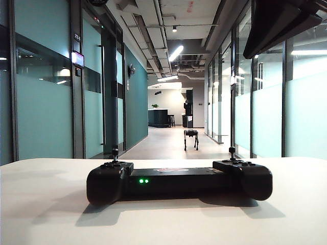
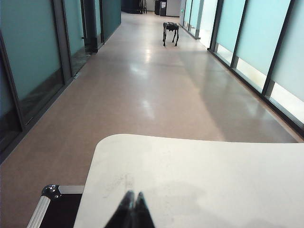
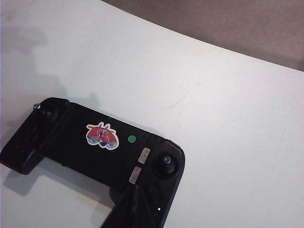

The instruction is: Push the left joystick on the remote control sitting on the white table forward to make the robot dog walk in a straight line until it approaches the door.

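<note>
The remote control (image 1: 179,181) is a wide black gamepad with two rounded ends and a flat bar between them. It lies on the white table (image 1: 46,204), near the camera and about in the middle of the tabletop. Two small green lights glow on its near face, and a reddish sticker sits on top of the bar. The left joystick (image 1: 115,152) is a short thin black stem with a small knob, and it stands upright on the left end. One more stick of the same kind stands on the right end, so there are two sticks on one controller.

The robot dog (image 1: 191,139) is small, black and four-legged. It stands far down the corridor floor, a little right of the middle, well apart from the table.

The exterior view shows the controller from the front but not the left gripper; the closed tips of the right gripper hang at the upper right. The right wrist view looks down on the controller's top, with the sticker and one green dot. There the right gripper (image 3: 135,209) is pressed shut with nothing between its fingers, over the end of the controller nearest to this camera. The left wrist view shows no controller. It shows the table's far left corner, the dog in the corridor, and the left gripper (image 2: 131,209), whose two fingertips meet, holding nothing, above the table.
</note>
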